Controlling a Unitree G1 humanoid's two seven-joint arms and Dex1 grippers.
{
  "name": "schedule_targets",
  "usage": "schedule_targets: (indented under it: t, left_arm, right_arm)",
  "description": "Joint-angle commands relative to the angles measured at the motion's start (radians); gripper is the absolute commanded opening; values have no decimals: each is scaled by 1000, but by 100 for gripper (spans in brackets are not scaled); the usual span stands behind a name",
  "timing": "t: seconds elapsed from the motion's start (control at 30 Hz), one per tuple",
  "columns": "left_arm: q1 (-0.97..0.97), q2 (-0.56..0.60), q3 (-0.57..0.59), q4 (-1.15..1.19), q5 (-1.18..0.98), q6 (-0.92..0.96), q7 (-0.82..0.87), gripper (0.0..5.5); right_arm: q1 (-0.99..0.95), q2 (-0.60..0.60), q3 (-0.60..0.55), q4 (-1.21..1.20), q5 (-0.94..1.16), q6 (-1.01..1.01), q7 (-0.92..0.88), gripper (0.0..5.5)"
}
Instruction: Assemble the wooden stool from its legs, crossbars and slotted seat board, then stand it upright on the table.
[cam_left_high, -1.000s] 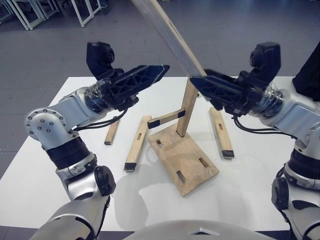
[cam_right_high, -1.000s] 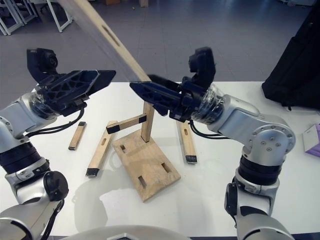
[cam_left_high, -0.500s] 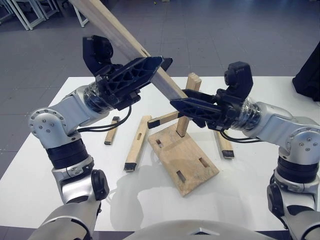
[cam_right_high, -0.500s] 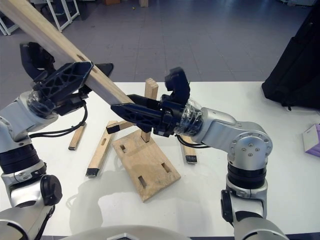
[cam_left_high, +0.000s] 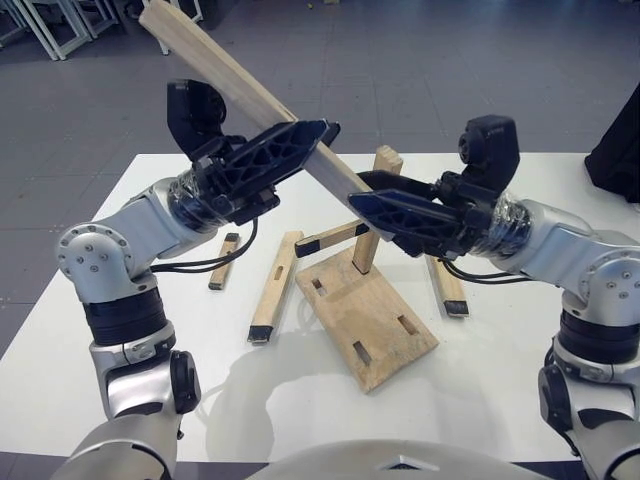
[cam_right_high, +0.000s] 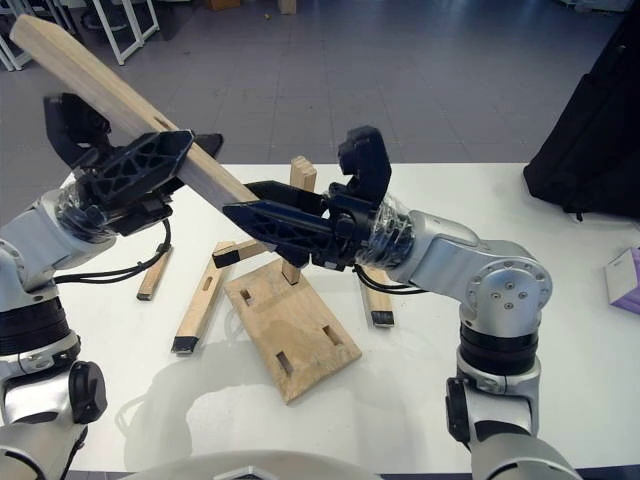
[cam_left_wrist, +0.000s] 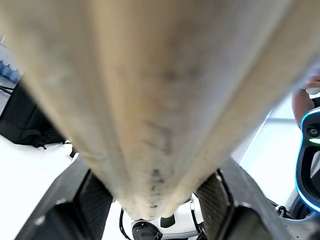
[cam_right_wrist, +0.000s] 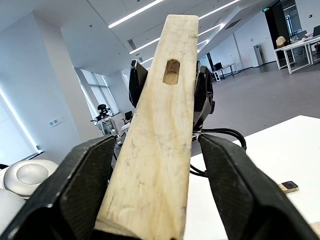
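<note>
above the slotted seat board (cam_left_high: 375, 310) on the table, you are holding the long wooden leg (cam_left_high: 215, 65) aslant in mid-air, left gripper (cam_left_high: 318, 138) pinching it and right gripper (cam_left_high: 360, 192) letting go of it, and the next move is likely calling for guiding its lower end into a free slot.

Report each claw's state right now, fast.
Left claw: closed on the long pale wooden stool leg.
Right claw: opening to let go of the same leg's lower end.

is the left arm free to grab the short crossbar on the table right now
Probably not yet: the left gripper is shut on the long leg, which the right gripper is letting go of. The short crossbar lies uncovered on the table, so letting go should clear the way.
</note>
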Motion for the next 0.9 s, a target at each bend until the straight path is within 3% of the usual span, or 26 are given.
schedule_targets:
  t: [0.03, 0.1, 0.17, 0.33, 0.43, 0.57, 0.73, 0.9]
  left_arm:
    - [38, 65, 42, -21, 20, -40, -13, 206]
    - [91, 119, 94, -30, 28, -60, 8, 206]
    - [155, 168, 151, -47, 49, -80, 27, 205]
    - [413, 273, 184, -208, 363, -212, -243, 205]
    - [512, 328, 96, -204, 560, -316, -437, 205]
    - [468, 249, -126, -68, 980, -685, -450, 205]
    - [450, 138, -239, 33, 1117, -884, -506, 205]
    - [444, 108, -291, 113, 1195, -978, -545, 205]
  right_arm:
    - [1, -115, -92, -29, 20, -15, -9, 378]
    - [45, -187, -153, -48, -29, -31, -21, 430]
    - [116, -230, -182, -90, -78, -44, -41, 433]
    - [441, -201, -60, -299, -233, -76, -91, 433]
    - [522, -243, 87, -327, -467, -114, -51, 433]
    - [530, -249, 220, -292, -679, -179, 3, 433]
    - [540, -256, 346, -243, -850, -229, 80, 433]
    - [577, -265, 367, -232, -938, -254, 126, 433]
